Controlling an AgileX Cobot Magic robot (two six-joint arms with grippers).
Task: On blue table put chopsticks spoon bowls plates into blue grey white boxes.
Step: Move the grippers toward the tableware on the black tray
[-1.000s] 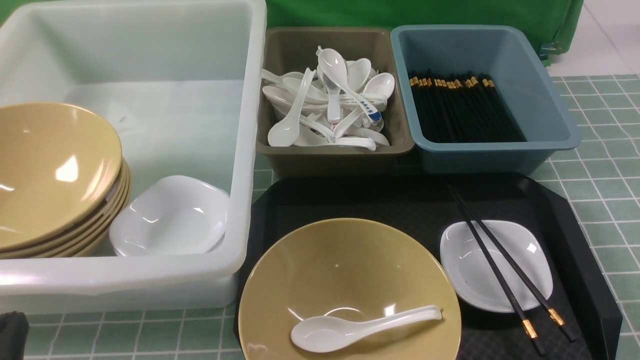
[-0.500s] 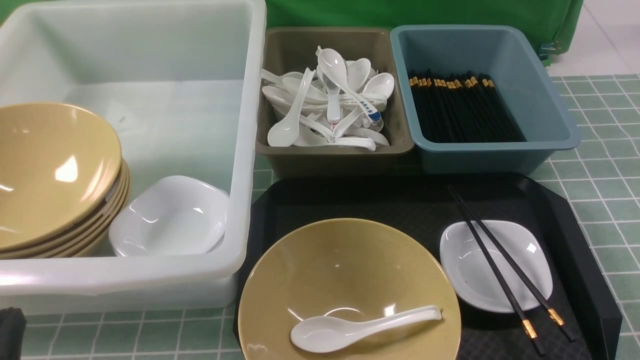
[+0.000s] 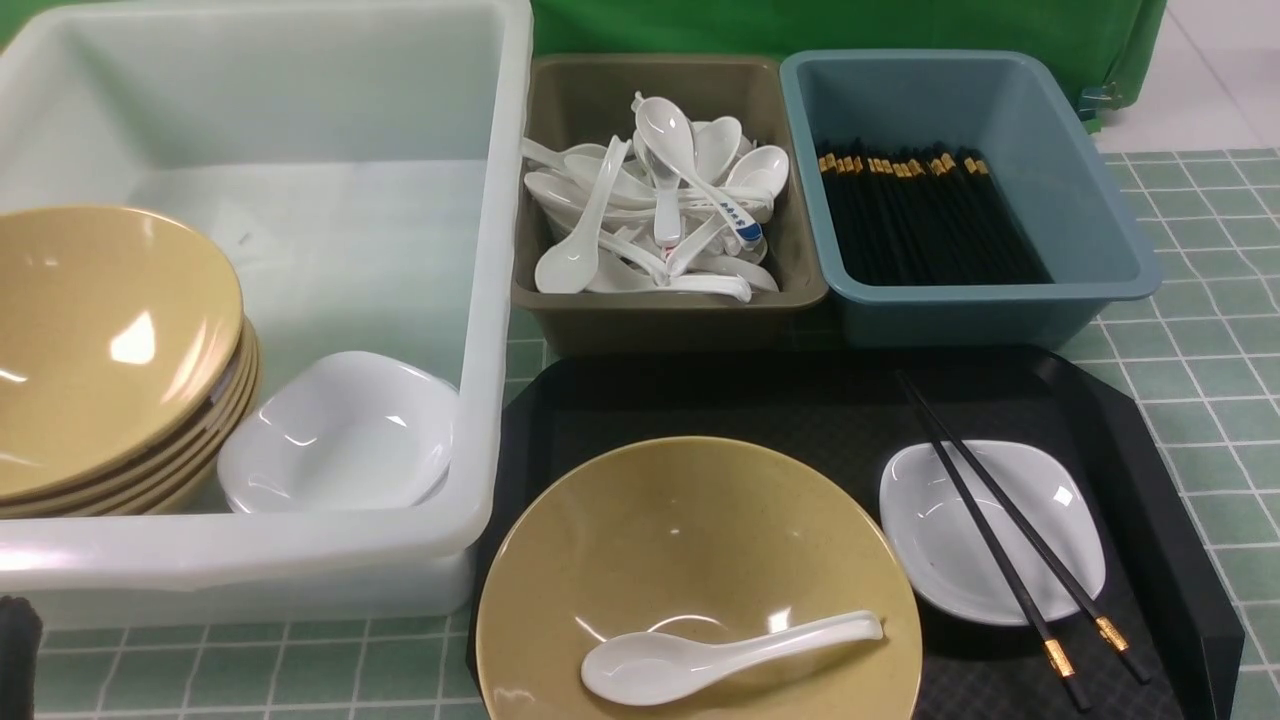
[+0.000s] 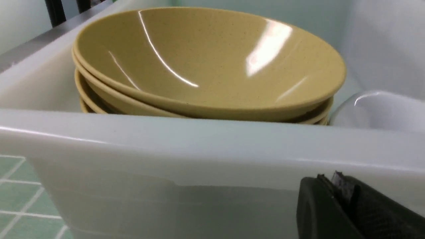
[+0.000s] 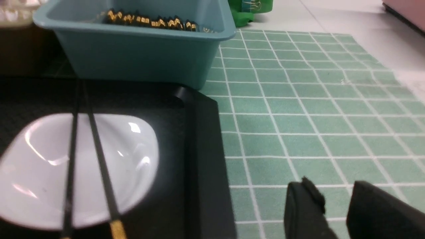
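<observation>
The left jaws (image 4: 337,179) are pressing shut on nothing, just outside the big white tub (image 3: 485,300). The right jaws (image 5: 335,189) are standing a bit apart with nothing between them, over by the green-blue counter (image 5: 265,116).

Near the right jaws, the black tray (image 3: 1180,500) is still waiting to be cleared. Two black chopsticks (image 3: 1010,575) are lying across a small white plate (image 3: 930,540), with their gold bands poking out past its edge. Beside the plate, a big tan bowl (image 3: 700,520) is sitting on the tray, and a white spoon (image 3: 650,668) is resting inside it. So this set is all left to do: chopsticks, spoon, bowl and plate.

Farther out, lots of things are already in their boxes. The blue box (image 3: 1100,240) is holding a bunch of black chopsticks. The grey-brown box (image 3: 660,320) is holding a messy heap of white spoons. The big tub is holding a pile of tan bowls (image 3: 100,350), and some small white dishes (image 3: 340,430) are leaning next to them.

It looks like most of the job is done, and this last set is needing its turn. The chopsticks are probably needing to go first, since they are lying on top of the plate. The spoon is needing to come out before the bowl is moving.
</observation>
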